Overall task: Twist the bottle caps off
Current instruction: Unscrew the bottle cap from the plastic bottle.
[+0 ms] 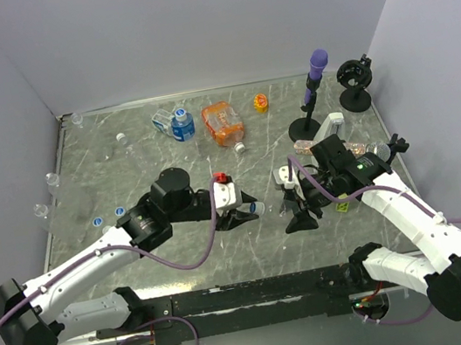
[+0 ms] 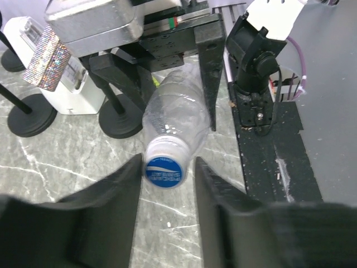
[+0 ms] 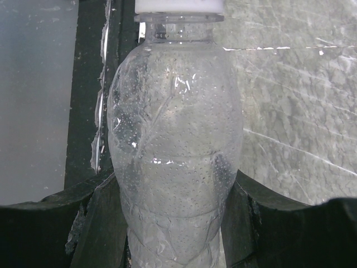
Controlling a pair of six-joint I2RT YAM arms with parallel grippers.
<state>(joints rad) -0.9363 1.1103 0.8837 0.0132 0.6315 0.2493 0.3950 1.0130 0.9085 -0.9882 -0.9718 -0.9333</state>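
Over the near middle of the table, my two claws share one clear bottle. My right claw is clamped on the bottle's belly. Its jaws press in from either side and hold the bottle out level, so the neck points straight at its partner. I judge that this grip is there to keep the body from turning.

My left claw has its jaws drawn narrow around the cap, a white ring with a blue face. One finger is closing in on each side of it. The cap lies squarely between the tips and faces the wrist. That seems the right line-up for twisting the cap about the bottle's own axis.

The cap is seated on the neck, with no thread showing from the right wrist view, so the unscrewing of this one is not yet done. The plastic looks thin and dimpled where it is squeezed, and too hard a grip could buckle it.

An orange bottle and other bottles lie toward the far edge, well apart from both claws.
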